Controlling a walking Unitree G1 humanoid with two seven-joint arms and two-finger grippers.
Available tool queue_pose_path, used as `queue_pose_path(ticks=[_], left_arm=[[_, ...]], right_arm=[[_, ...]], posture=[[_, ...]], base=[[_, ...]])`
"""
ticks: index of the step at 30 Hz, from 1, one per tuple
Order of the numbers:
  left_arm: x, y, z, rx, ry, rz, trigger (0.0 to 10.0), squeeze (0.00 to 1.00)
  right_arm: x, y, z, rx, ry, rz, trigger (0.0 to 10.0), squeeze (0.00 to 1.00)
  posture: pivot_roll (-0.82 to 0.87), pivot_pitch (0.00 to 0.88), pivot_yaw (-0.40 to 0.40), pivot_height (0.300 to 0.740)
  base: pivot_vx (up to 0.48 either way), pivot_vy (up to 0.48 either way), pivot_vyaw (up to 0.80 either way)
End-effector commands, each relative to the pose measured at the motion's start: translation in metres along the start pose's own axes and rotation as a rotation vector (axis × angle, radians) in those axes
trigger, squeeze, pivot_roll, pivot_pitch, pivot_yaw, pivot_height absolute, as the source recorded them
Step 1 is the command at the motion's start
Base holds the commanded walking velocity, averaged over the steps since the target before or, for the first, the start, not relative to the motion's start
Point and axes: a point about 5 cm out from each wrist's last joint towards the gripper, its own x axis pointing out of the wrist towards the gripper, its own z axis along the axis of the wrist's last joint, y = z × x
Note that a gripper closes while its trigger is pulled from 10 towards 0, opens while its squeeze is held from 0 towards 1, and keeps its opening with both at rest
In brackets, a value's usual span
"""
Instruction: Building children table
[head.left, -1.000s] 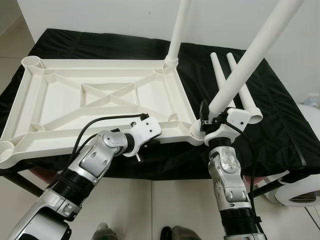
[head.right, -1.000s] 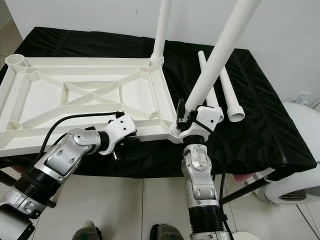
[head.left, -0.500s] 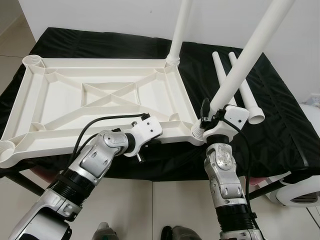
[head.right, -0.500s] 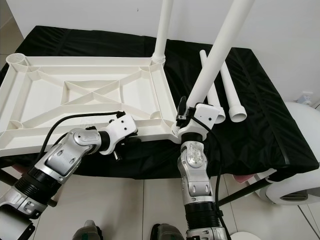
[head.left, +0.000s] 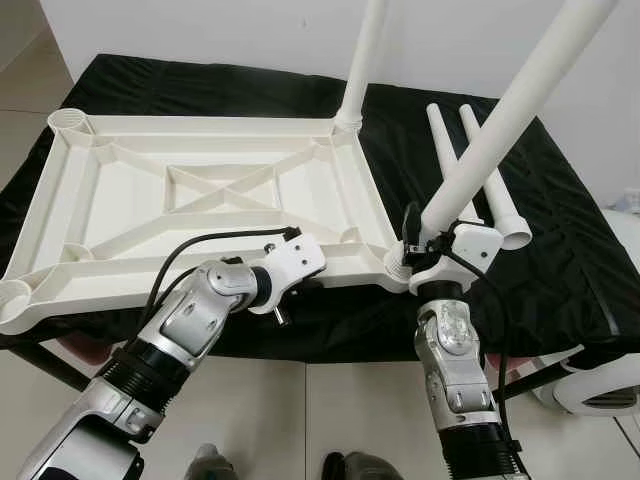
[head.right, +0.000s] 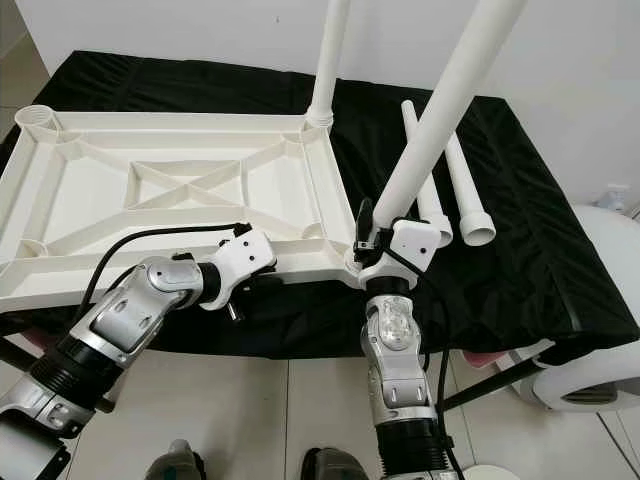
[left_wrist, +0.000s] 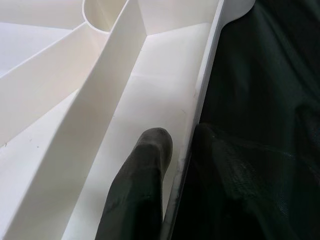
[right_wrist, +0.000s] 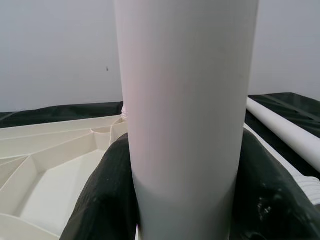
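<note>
Here the white tabletop (head.left: 200, 200) lies upside down, its ribbed underside facing up, on the black-covered desk (head.left: 560, 260), taking up the desk's left and middle. One white leg (head.left: 362, 60) stands upright in the far right corner socket. A second leg (head.left: 505, 110) sits with its foot at the near right corner socket (head.left: 395, 268) and leans up and away to the right. The right hand (head.left: 425, 240) is clamped around this leg just above the socket; in the right wrist view its black fingers (right_wrist: 107, 195) press against both sides of the white tube. The left hand (left_wrist: 177, 165) is closed on the tabletop's near edge, a little left of that corner: in the left wrist view one finger (left_wrist: 142, 185) lies inside the rim and the other outside it, against the black cloth. Two spare legs (head.left: 480, 175) lie side by side on the desk to the right of the tabletop, pointing away, their wide ends nearest. The sockets at the far left corner (head.left: 66, 121) and near left corner (head.left: 12, 297) are open
</note>
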Motion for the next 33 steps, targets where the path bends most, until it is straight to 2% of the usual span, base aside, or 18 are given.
queue_pose_path(ticks=[1, 7, 14, 19, 26, 33], left_arm=[[-0.011, 0.013, 0.000, 0.025, 0.010, 0.070, 10.0, 0.00], [-0.011, 0.014, 0.001, 0.027, 0.010, 0.071, 10.0, 0.00], [-0.012, 0.013, 0.001, 0.029, 0.010, 0.069, 10.0, 0.00], [-0.012, 0.014, 0.001, 0.029, 0.010, 0.070, 10.0, 0.00], [-0.013, 0.014, 0.002, 0.030, 0.009, 0.072, 10.0, 0.00], [-0.013, 0.014, 0.002, 0.031, 0.008, 0.075, 10.0, 0.00]], right_arm=[[-0.026, -0.033, -0.043, -0.106, 0.227, -0.093, 10.0, 0.00], [-0.029, -0.035, -0.048, -0.102, 0.247, -0.102, 10.0, 0.00], [-0.022, -0.036, -0.048, -0.061, 0.264, -0.139, 10.0, 0.00], [-0.014, -0.044, -0.051, -0.016, 0.297, -0.203, 10.0, 0.00], [-0.012, -0.049, -0.051, -0.066, 0.285, -0.185, 10.0, 0.00], [-0.022, -0.043, -0.052, -0.104, 0.265, -0.116, 10.0, 0.00]], posture=[[0.05, 0.055, -0.070, 0.740], [0.05, 0.056, -0.068, 0.740], [0.05, 0.059, -0.067, 0.740], [0.05, 0.063, -0.065, 0.740], [0.05, 0.065, -0.068, 0.740], [0.05, 0.066, -0.069, 0.740]], base=[[0.000, 0.000, 0.00], [0.000, 0.000, 0.00], [0.000, 0.000, 0.00], [0.000, 0.000, 0.00], [0.000, 0.000, 0.00], [0.000, 0.000, 0.00]])
